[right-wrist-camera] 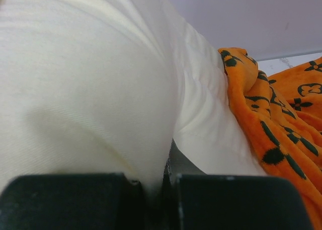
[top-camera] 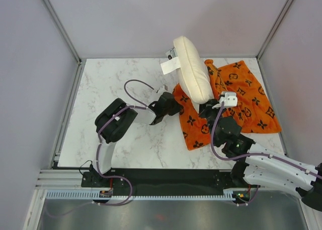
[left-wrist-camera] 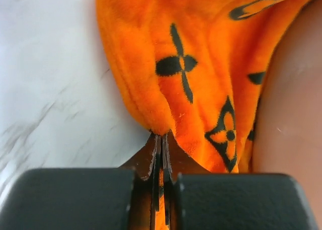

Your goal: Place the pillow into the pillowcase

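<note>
- Left fingers [left-wrist-camera: 160,152] pinched shut on pillowcase [left-wrist-camera: 201,79] hem, cloth bunched right at the tips, bare desk [left-wrist-camera: 50,89] to their left.
- Right fingers [right-wrist-camera: 170,172] clamped on pillow [right-wrist-camera: 90,89] edge; pillow rears up beyond them, leaning on pillowcase.
- Can't tell if one layer or both is pinched.
- Do well: lift hem off desk to open the mouth, then feed pillow's low end in, both grips tight.

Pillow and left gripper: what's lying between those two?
Only orange pillowcase fabric, pinched by the left gripper; the pillow sits just past it. The left wrist view shows it best.
</note>
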